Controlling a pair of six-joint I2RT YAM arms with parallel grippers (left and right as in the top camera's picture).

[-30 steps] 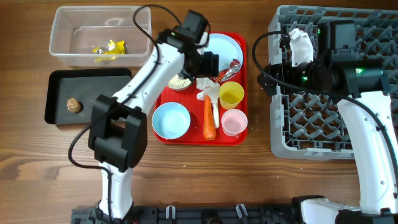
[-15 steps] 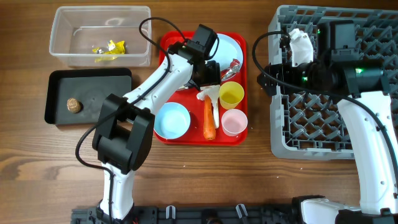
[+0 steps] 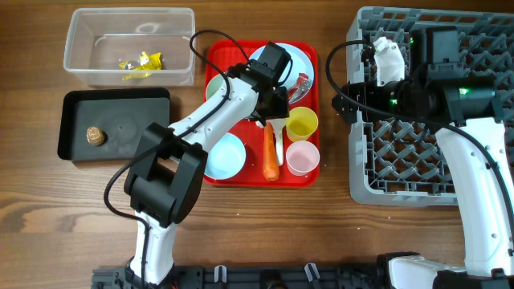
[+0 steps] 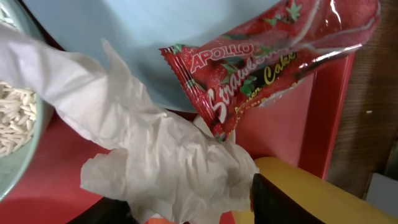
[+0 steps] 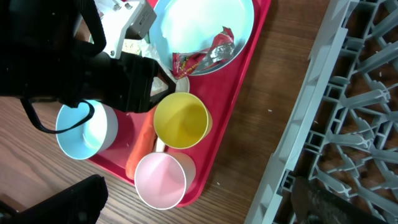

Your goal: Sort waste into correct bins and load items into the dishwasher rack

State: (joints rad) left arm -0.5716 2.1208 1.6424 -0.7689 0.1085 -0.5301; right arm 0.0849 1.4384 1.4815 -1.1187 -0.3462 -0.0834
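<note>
The step in hand is waste sorting: the left claw (image 4: 193, 208) is down over the flat red serving tray (image 3: 315, 112), one dark finger on each side of the crumpled white tissue (image 4: 155, 155); whether they already pinch it I cannot tell. The tissue lies on the tray between the round light-blue plate (image 4: 124, 37), the pale bowl of loose white rice grains (image 4: 12, 118) and the small yellow cup (image 4: 323, 193).

The next move likely calls for a firm pinch on the paper alone, a straight lift, then a carry to the clear plastic rectangular tub (image 3: 80, 48), which holds crinkled yellow wrappers (image 3: 138, 62). The shallow black rectangular tray (image 3: 120, 136) holds the small brown round lump (image 3: 95, 136), so it seems meant for food.

The crinkled red wrapper (image 4: 261, 68) lies partly on the plate and touches the tissue, so it may drag along; the yellow cup's rim is just beside one finger. The orange carrot (image 3: 270, 156) and white plastic spoon (image 3: 279, 140) lie just below.

The right claw (image 5: 199, 202) hangs spread and empty by the large grey pegged dishwasher rack (image 3: 418, 168) on the wooden desk (image 3: 321, 233).
</note>
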